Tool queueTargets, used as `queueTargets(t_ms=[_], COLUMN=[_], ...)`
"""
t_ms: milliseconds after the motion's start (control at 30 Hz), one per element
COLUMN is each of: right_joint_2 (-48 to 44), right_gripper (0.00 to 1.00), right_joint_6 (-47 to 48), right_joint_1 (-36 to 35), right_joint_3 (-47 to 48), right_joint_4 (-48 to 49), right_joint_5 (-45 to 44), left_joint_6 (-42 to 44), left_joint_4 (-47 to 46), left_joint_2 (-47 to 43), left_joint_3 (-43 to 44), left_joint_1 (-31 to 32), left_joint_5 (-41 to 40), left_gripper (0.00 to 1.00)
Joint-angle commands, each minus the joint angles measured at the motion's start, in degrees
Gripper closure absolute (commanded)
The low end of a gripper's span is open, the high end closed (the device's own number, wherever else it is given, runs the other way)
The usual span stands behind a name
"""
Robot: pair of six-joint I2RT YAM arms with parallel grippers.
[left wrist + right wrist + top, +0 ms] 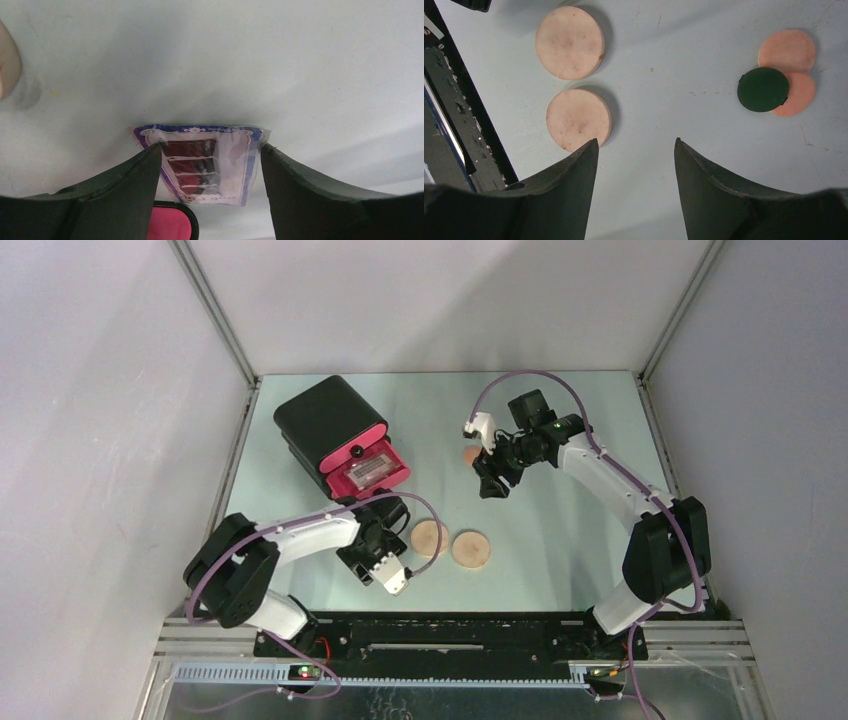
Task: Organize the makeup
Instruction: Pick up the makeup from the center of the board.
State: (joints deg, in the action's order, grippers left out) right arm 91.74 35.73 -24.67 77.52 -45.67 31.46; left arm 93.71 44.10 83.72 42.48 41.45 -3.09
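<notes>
Seemingly is about to grip the clear packet (210, 167), lying within the spread left pincer (211, 150) at the open pink drawer (398, 472), with the right pincer (636, 142) spread, empty, over the surface (674, 50) beside two tan discs (578, 120), next needing a descent onto one.

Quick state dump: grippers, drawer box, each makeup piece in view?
left gripper: open, astride the clear packet.
clear packet: loose, not clamped.
right gripper: open, holding nothing.
black box: one pink drawer pulled out.
tan discs: flat, side by side, apart.
dark-green round: overlapping two peach rounds.
peach rounds: flat, partly covered.
</notes>
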Motion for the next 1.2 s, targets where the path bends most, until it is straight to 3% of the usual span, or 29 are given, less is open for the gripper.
queueTargets(t_ms=[0, 400, 600, 733, 900, 1167], right_joint_2=[0.43, 0.54, 0.55, 0.41, 0.19, -0.25], right_gripper=[0.35, 0.35, 0.35, 0.35, 0.35, 0.36], right_joint_6=[0.67, 0.66, 0.66, 0.58, 0.66, 0.75], right_joint_1=[0.41, 0.57, 0.49, 0.6, 0.8, 2.6], right_joint_3=[-0.06, -0.05, -0.08, -0.08, -0.07, -0.05], right_joint_4=[-0.77, -0.91, -0.86, -0.91, -0.9, -0.51], right_joint_5=[1.01, 1.32, 1.01, 0.95, 0.75, -0.08], left_joint_6=[1.9, -3.09, -6.57, -13.36, -19.49, -25.98], left_joint_4=[-1.12, -5.87, 0.8, 5.89, 8.97, 9.25], left_joint_2=[2.63, -4.37, -10.29, -12.54, -14.55, -18.68], left_joint_3=[1.53, -4.76, -1.71, 3.01, 6.27, 17.84], left_joint_1=[-0.06, 0.37, 3.12, 7.54, 12.86, 17.83], left_joint_5=[0.11, 2.17, 3.97, 6.49, 9.94, 16.07], left_gripper=[0.26, 0.59, 0.76, 0.87, 0.91, 0.88])
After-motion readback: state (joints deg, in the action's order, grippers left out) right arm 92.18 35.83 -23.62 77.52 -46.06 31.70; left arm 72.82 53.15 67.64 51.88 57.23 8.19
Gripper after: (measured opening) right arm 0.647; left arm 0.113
